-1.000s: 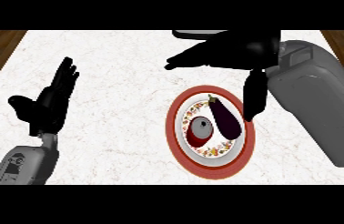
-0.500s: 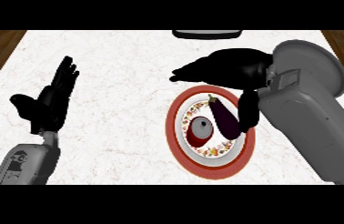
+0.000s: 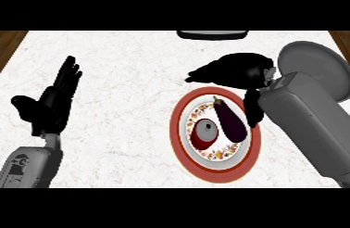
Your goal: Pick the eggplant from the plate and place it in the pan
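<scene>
Change since the earlier frames: the right hand has drawn in from the far edge of the worktop toward the plate, its grey forearm now filling more of the right side; the left hand is unchanged.

Item: dark purple, elongated eggplant. It lies on the right half of the round red-rimmed plate with a patterned white centre, stem end toward 12 o'clock, untouched.

Item: small dark red cup-like object, on the same plate, just beside the eggplant at its 9 o'clock.

Item: right hand. It hovers at the plate's 12 o'clock, just past the rim. Fingers point toward 9 o'clock, relaxed and apart, holding nothing; the thumb hangs down alongside the eggplant at its 3 o'clock.

Item: left hand. It rests at 9 o'clock on the white marbled worktop, fingers straight and up, empty.

Item: round grey pan, at the right, partly hidden behind the right forearm.

Step in hand: approach to the pick. The next move likely calls for lowering the right hand over the eggplant and curling round its middle without disturbing the cup.
</scene>
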Tool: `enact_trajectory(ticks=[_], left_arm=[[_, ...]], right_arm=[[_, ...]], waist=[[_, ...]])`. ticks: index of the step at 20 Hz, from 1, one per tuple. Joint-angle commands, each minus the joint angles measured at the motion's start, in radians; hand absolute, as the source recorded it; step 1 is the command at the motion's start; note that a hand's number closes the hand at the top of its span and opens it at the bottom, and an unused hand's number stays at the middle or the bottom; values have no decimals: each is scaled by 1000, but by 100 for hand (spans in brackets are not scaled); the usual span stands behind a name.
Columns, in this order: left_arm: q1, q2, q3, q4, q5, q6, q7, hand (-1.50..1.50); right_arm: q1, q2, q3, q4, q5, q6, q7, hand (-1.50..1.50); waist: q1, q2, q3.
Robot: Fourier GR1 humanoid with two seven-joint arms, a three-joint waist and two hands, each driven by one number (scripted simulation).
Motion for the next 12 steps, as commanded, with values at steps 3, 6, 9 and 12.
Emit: enact_trajectory(ticks=[3, 6, 9, 12], left_arm=[[-23, 0, 31, 23, 1, -36, 3, 0], [-54, -15, 23, -15, -16, -5, 76, 0], [-40, -23, 30, 4, -30, -20, 32, 0], [12, 4, 62, -25, -5, -67, 34, 0]], right_arm=[[-4, 37, 27, 50, 76, 42, -53, -150], [31, 13, 59, 17, 108, 22, -113, -150], [86, 11, 61, -44, 137, 40, -92, -150], [93, 30, 78, -9, 197, 7, -101, -150]], waist=[[-4, 0, 0], [-5, -1, 0], [-11, -2, 0], [-4, -2, 0]])
